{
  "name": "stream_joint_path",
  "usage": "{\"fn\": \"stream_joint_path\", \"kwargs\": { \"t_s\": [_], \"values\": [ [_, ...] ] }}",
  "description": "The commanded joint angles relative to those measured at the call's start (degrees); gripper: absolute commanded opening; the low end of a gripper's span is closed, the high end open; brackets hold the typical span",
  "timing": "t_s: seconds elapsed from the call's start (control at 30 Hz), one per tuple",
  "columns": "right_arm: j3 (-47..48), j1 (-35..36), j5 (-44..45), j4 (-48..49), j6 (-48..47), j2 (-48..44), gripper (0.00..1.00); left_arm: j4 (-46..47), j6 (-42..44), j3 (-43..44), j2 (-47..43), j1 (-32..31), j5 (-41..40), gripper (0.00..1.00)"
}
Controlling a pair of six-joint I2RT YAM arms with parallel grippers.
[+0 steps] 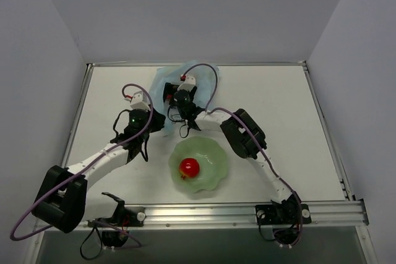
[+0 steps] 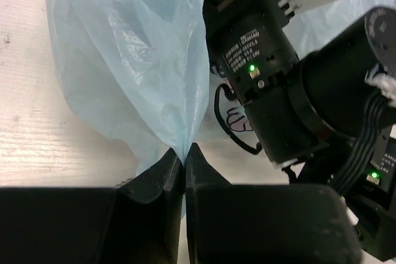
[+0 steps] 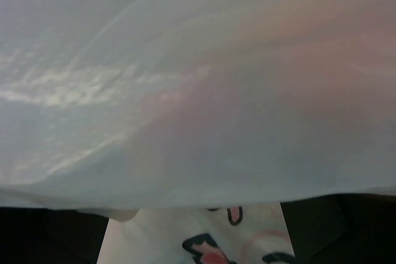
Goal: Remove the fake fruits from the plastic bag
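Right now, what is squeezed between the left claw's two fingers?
A thin fold of the light-blue plastic bag, pinched tight in the shut left claw. The left wrist view shows it.

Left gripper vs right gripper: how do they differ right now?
The left gripper is shut, its jaws pressed together; the right gripper is open, jaws far apart. The left gripper pinches a fold of the plastic bag; the right gripper holds nothing that shows, with bag film only spread across its view. Shared: both are at the bag, away from the bowl.
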Motion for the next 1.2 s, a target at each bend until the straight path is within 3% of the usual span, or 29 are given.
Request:
{"fn": "stream_joint_path", "kwargs": {
  "t_s": [0.0, 0.13, 0.3, 0.33, 0.37, 0.47, 0.57, 0.83, 1.17],
  "values": [
    [7.8, -0.7, 2.5, -3.0, -3.6, 1.9, 1.0, 3.1, -1.4, 1.2, 1.5, -0.4, 1.2, 0.03],
    [17.3, -1.2, -0.1, -5.3, -1.7, 8.5, 1.0, 4.1, -1.5, 0.8, 2.5, -0.3, 1.2, 0.02],
    [21.2, -2.2, -1.9, -3.0, 0.5, 12.3, 0.99, 4.0, -1.0, 0.7, 2.3, -0.1, 0.8, 0.02],
    [20.8, -2.6, -2.6, -1.8, 0.4, 12.0, 0.95, 4.0, -0.9, 0.7, 2.2, -0.1, 0.7, 0.02],
    [18.9, -2.8, -3.2, -0.4, 0.4, 11.6, 0.89, 3.9, -0.6, 0.8, 1.9, -0.1, 0.6, 0.02],
    [12.6, -3.1, -4.3, 5.6, -0.5, 7.9, 0.54, 4.0, -0.4, 0.8, 1.8, 0.1, -0.1, 0.02],
    [5.9, -3.3, -6.0, 9.4, -1.5, 1.7, 0.39, 4.5, -0.2, 1.2, 2.4, 0.2, -0.3, 0.02],
    [-21.9, -4.3, -16.1, 14.0, -0.4, -17.5, 0.31, 5.9, -0.2, 4.4, 5.3, 0.5, 0.2, 0.02],
    [-44.8, -4.5, -29.2, 9.3, 0.4, -38.0, 0.32, 3.5, 1.1, 4.2, 2.5, 1.0, -0.7, 0.02]
  ]
}}
